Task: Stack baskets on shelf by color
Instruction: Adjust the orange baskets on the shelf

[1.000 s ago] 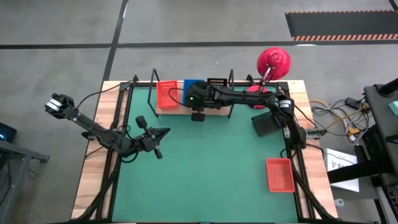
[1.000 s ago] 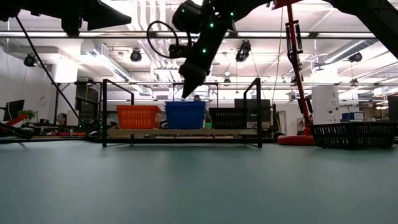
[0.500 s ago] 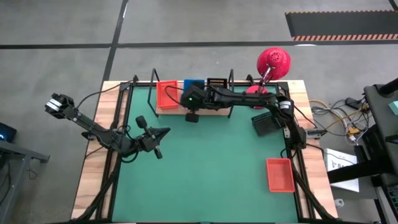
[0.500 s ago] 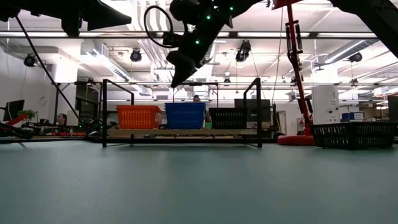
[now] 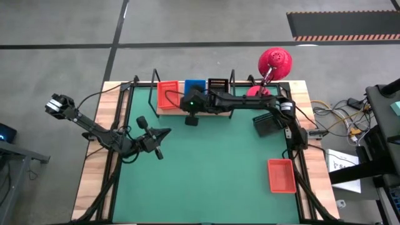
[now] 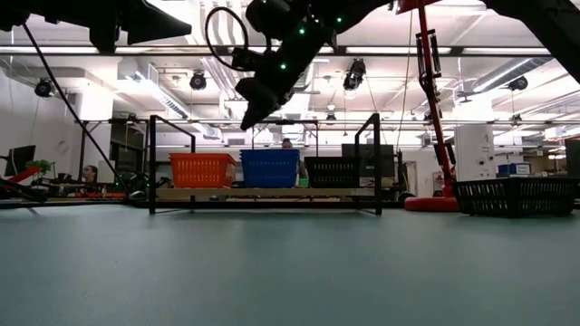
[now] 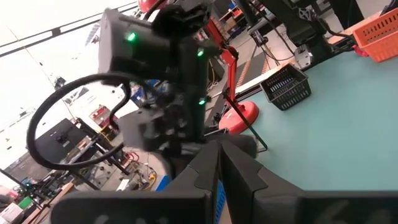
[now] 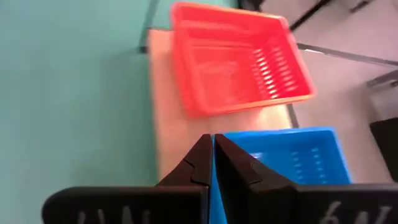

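Now right end effector (image 5: pixel 191 120) clenched empty above the shelf (image 5: pixel 172 111), left end effector (image 5: pixel 142 122) clenched, idle

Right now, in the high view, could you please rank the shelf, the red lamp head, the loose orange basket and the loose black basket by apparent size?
1. The shelf, clearly largest.
2. The loose orange basket and the red lamp head: too alike to rank, and the lamp head stands nearer the camera.
3. The loose black basket, partly hidden by the right arm.
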Controlling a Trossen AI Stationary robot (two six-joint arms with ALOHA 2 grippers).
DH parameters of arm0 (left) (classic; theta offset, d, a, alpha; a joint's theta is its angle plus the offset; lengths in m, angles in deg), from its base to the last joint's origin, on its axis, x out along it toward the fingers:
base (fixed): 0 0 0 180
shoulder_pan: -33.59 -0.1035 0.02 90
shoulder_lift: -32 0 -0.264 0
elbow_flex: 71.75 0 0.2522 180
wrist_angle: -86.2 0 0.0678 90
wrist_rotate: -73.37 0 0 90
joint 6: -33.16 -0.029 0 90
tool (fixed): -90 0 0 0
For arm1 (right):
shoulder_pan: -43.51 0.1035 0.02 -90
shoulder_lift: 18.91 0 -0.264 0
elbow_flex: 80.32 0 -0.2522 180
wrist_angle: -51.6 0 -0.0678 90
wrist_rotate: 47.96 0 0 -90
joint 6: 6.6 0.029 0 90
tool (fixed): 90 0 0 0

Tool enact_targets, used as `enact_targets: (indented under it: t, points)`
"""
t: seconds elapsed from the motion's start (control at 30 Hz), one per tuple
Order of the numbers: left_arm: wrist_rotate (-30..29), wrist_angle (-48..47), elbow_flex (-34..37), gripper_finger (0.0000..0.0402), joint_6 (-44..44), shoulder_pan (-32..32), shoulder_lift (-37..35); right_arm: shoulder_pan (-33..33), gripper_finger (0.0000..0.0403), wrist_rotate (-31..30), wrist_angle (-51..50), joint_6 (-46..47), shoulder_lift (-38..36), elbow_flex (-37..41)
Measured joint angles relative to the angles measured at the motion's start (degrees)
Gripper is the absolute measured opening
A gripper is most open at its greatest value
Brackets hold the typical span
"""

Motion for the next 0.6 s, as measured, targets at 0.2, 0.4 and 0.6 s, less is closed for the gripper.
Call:
enact_targets:
  t: [0.2, 0.4, 0.6]
  points:
    - [1.1, 0.6, -0.7, 0.0001, 2.0, -2.1, 0.0, 6.8, 0.0009, 0.0, -4.3, 0.5, -7.4, 8.1]
    - [8.4, 0.5, -2.0, 0.0, 4.5, -5.8, 0.3, 15.0, 0.0009, 0.5, 12.1, 2.4, -22.4, 33.0]
    - [12.2, 0.6, -3.1, 0.0, 4.5, -7.8, 2.2, 16.0, 0.0008, 2.8, 42.8, -2.7, -33.5, 56.2]
